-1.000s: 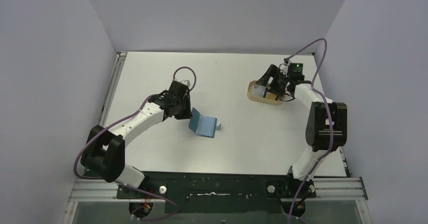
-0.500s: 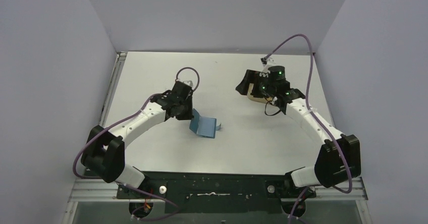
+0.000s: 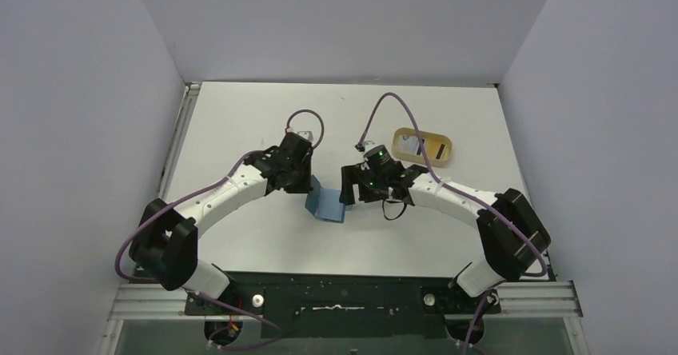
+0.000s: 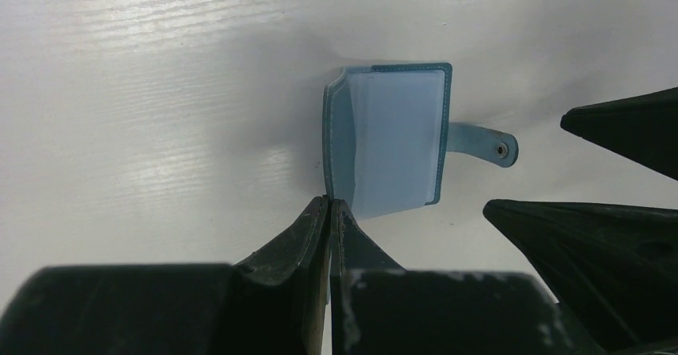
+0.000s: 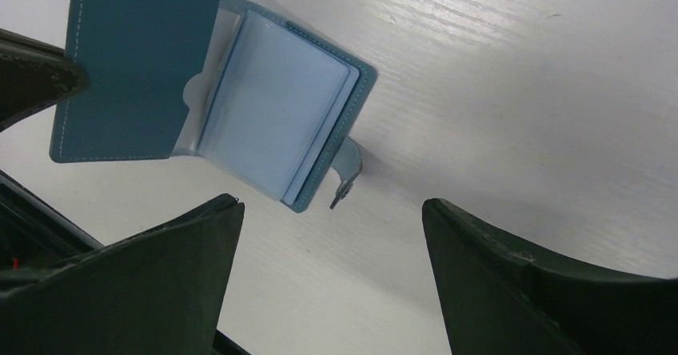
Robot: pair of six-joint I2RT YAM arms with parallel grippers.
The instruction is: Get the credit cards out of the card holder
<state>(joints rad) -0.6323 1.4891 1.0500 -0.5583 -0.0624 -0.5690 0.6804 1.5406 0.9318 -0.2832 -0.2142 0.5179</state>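
Observation:
The teal-blue card holder [image 3: 328,204] lies open on the table, one cover raised. My left gripper [image 3: 310,185] is shut on the edge of that raised cover [image 4: 329,203]. In the left wrist view the holder [image 4: 340,135] shows clear sleeves and a snap tab [image 4: 488,143]. My right gripper [image 3: 349,197] is open and empty just right of the holder. In the right wrist view its gripper [image 5: 332,211] hovers near the snap tab [image 5: 348,175], with the clear sleeves [image 5: 272,123] and blue cover [image 5: 128,75] above.
A tan rounded tray [image 3: 442,141] stands at the back right with a pale card [image 3: 412,143] in it. Grey walls close the table on three sides. The left arm's finger [image 5: 32,79] shows at the left of the right wrist view.
My right arm has swung from the tan tray leftward and toward the front, down beside the card holder. My left gripper has kept its hold on the cover, shifting slightly right.

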